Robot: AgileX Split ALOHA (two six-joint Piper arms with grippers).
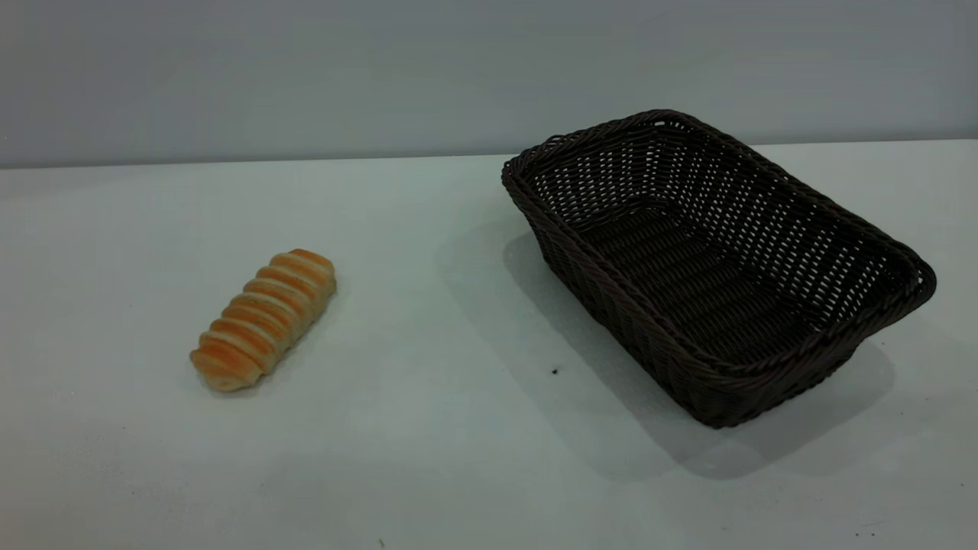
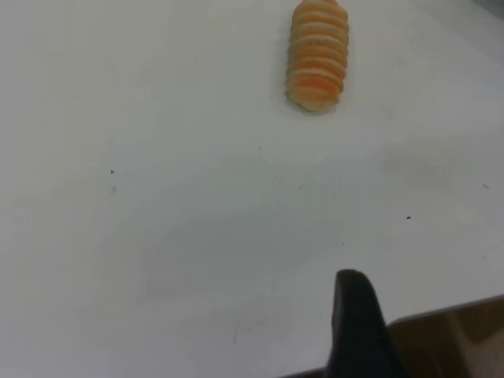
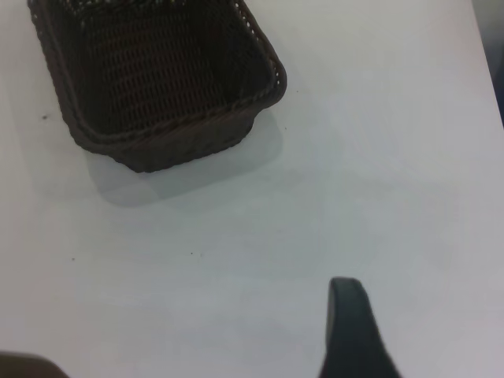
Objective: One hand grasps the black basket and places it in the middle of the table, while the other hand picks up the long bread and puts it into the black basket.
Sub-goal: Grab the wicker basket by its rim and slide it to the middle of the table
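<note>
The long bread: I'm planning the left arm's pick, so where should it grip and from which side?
Grip the long bread across its narrow middle, coming from above. It lies flat and alone on the table, slanted in the exterior view, so the fingers should straddle its long sides, probably settling between ridges.

No text, no labels (nothing readable anywhere)

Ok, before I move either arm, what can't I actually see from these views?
- Left claw: left wrist view shows one finger, the rest cut off by the edge; open or shut unknown.
- Right claw: same in the right wrist view.
- Neither arm appears in the exterior view.
- Black basket: far end cut off in the right wrist view.
- Long bread: far end cut off in the left wrist view.
</note>
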